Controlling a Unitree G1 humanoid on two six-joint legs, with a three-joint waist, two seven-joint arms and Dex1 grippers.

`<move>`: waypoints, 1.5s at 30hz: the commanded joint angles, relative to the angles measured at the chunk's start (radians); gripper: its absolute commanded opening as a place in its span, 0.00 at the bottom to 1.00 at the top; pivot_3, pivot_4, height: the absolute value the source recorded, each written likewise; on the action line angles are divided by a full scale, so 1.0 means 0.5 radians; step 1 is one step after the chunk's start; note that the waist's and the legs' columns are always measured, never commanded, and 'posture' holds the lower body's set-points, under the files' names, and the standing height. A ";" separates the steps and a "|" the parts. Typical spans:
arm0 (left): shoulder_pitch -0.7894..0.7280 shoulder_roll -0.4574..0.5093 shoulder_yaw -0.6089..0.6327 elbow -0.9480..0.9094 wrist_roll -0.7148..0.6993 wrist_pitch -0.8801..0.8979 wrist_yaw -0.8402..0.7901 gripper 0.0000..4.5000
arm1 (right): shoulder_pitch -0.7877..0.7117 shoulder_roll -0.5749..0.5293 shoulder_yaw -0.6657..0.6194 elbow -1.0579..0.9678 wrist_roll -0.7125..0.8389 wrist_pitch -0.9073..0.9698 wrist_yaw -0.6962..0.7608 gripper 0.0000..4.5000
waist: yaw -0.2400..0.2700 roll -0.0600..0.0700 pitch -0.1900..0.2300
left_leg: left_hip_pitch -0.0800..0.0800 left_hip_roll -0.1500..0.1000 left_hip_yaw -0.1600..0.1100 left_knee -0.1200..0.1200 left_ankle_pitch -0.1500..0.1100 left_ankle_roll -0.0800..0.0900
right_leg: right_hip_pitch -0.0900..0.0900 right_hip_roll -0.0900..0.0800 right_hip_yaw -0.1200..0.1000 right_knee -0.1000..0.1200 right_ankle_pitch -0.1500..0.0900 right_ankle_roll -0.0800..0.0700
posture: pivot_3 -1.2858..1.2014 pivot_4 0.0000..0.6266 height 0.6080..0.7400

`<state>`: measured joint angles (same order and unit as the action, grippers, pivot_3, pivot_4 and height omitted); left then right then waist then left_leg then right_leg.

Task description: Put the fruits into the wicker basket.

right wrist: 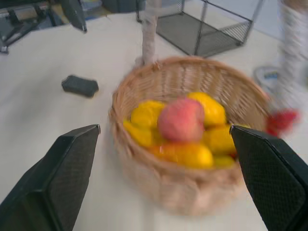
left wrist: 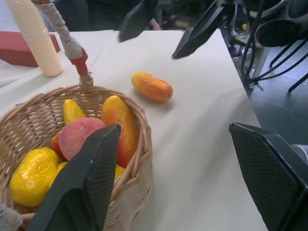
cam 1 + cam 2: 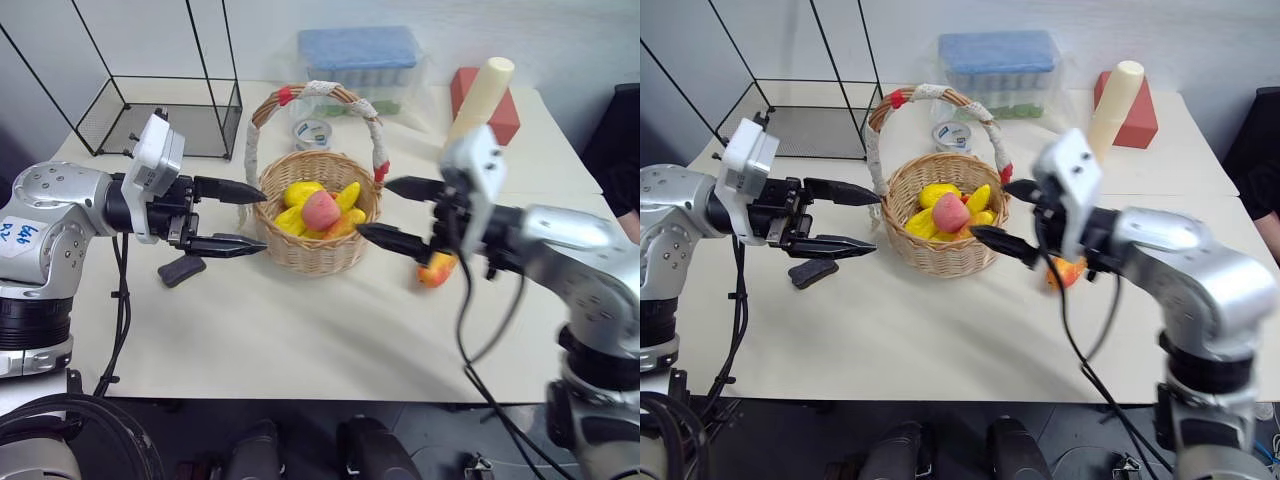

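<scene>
The wicker basket (image 3: 318,250) stands mid-table and holds the pink-red peach (image 3: 320,208), a slim yellow piece that looks like the banana (image 3: 348,195), and lumpy yellow and orange pieces. An oval orange-yellow mango (image 3: 437,268) lies on the table just right of the basket, also in the left wrist view (image 2: 152,86). My left gripper (image 3: 258,220) hovers open at the basket's left side, pointing at it. My right gripper (image 3: 375,208) hangs open and empty at the basket's right rim, above the mango. In the right wrist view its fingers (image 1: 62,178) frame the basket (image 1: 183,192).
A small black block (image 3: 181,270) lies left of the basket, under my left gripper. At the back stand a black wire-frame box (image 3: 160,115), a small white tub (image 3: 312,132), a blue-lidded clear box (image 3: 358,60), a red block (image 3: 500,115) and a cream cylinder (image 3: 480,95).
</scene>
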<state>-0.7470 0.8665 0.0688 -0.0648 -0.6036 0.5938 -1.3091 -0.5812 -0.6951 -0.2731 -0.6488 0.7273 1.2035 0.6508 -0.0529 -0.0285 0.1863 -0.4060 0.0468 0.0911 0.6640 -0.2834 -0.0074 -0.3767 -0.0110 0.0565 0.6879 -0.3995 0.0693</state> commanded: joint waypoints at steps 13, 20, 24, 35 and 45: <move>-0.161 -0.091 -0.084 0.101 0.028 -0.110 -0.104 0.84 | 1.185 -0.710 0.011 0.301 -1.095 -1.540 0.160 0.99 | -0.007 0.000 0.000 | 0.003 0.000 0.005 0.002 0.002 -0.003 | 0.001 0.007 0.007 -0.001 0.000 0.001 | 0.52 0.24 1.00; -0.164 -0.084 -0.068 0.084 0.026 -0.103 -0.100 0.84 | 0.772 -0.757 0.596 0.926 -1.729 -2.691 0.183 0.99 | -0.012 0.002 0.001 | 0.005 0.001 0.006 0.003 0.002 -0.003 | 0.000 0.007 0.008 0.001 -0.001 0.001 | 0.52 0.24 1.00; -0.132 -0.065 -0.045 0.043 0.018 -0.092 -0.082 0.84 | 0.473 -0.651 0.832 1.306 -1.967 -3.068 0.148 0.99 | -0.012 0.002 0.001 | 0.006 0.001 0.005 0.004 0.002 -0.003 | 0.000 0.006 0.007 0.002 -0.001 0.001 | 0.52 0.24 1.00; -0.087 -0.026 0.012 -0.032 -0.012 -0.052 -0.021 0.84 | -0.093 -0.352 1.169 2.101 -2.328 -3.531 0.070 0.86 | -0.041 0.003 0.002 | 0.008 0.001 0.004 0.008 0.002 -0.003 | 0.001 0.004 0.006 0.010 -0.001 0.001 | 0.52 0.24 1.00; -0.060 0.001 0.103 0.055 -0.013 -0.002 0.055 0.84 | 0.133 -0.333 0.857 1.559 -1.589 -3.189 0.359 0.49 | -0.046 0.003 0.002 | 0.007 0.001 0.003 0.009 0.002 -0.003 | 0.002 0.004 0.005 0.012 -0.001 0.001 | 0.52 0.24 1.00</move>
<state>-0.7752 0.8517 0.0803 -0.0410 -0.5963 0.5892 -1.2926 -0.5112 -0.8601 0.2232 0.2357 -0.1797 -0.4477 0.8057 -0.0759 -0.0270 0.1873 -0.4023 0.0476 0.0925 0.6688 -0.2822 -0.0090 -0.3759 -0.0091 0.0586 0.6942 -0.3998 0.0698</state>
